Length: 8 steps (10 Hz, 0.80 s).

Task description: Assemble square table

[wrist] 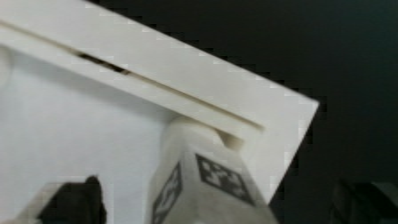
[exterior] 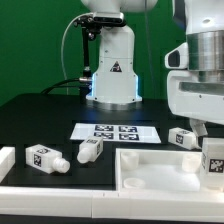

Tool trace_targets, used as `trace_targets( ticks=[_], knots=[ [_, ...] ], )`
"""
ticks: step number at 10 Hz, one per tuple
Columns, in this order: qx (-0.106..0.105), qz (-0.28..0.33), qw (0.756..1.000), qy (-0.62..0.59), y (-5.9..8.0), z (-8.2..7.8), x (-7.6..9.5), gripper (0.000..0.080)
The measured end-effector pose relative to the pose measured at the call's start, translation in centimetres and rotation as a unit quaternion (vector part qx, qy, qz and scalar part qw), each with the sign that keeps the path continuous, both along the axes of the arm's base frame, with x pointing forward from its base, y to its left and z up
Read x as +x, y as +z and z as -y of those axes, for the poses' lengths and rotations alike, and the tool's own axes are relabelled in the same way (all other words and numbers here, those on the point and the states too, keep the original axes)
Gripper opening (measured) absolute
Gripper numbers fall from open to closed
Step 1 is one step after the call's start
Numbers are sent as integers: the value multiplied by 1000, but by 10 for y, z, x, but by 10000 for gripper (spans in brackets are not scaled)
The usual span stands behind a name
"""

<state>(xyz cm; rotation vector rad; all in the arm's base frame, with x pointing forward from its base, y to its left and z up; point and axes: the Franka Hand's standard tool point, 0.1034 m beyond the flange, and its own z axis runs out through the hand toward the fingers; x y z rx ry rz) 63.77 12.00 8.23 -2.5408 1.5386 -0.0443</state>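
Pincer (wrist: 217,203) spread wide, gripping nothing. Your leg (wrist: 214,172) stands upright between the jaws, clear of both, long axis pointing up at the wrist, foot seated in the tabletop (wrist: 107,120) corner below. I'd stay low, turn the hand and close on the leg again.

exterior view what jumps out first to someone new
The big white robot gripper on the exterior view's right hangs open over a short white blocky plastic leg with a black-and-white tag, upright at a corner of the flat white square tray-like table top. Three more such legs lie loose on the black table.
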Motion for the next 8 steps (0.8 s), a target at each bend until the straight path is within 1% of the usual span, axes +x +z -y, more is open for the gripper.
trace_targets(
  ticks=[1,2,4,5,6,7,8],
  knots=[
    [-6,13,1000,24,0,4,-5,647],
    [-12,15,998,53,-1,6,-7,647],
    [-25,25,990,138,-1,8,-6,649],
    [-45,35,970,235,0,11,-3,649],
    [-54,40,954,293,-2,13,0,649],
    [-59,43,943,325,-3,13,1,649],
    [-61,44,942,327,-3,13,1,533]
  ],
)
